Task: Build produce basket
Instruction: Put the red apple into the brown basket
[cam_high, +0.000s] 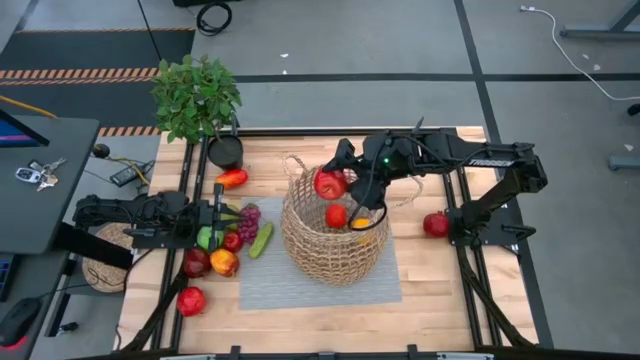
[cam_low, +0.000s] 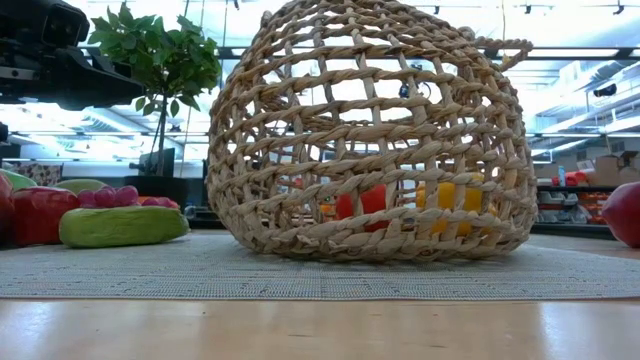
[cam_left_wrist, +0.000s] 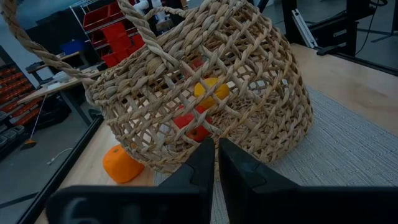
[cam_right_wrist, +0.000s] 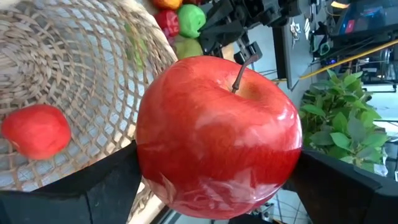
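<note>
One red apple sits clamped between the fingers of my right hand, held over the open mouth of the basket. That wicker basket stands on a grey mat at the middle of the table, and inside it I see a red fruit and something yellow-orange. A red pomegranate lies on the table well to the basket's right. My left hand hovers near the table's left side with its fingers nearly together, holding nothing, beside the cucumber, grapes and other loose produce. A potted plant stands at the far left corner.
</note>
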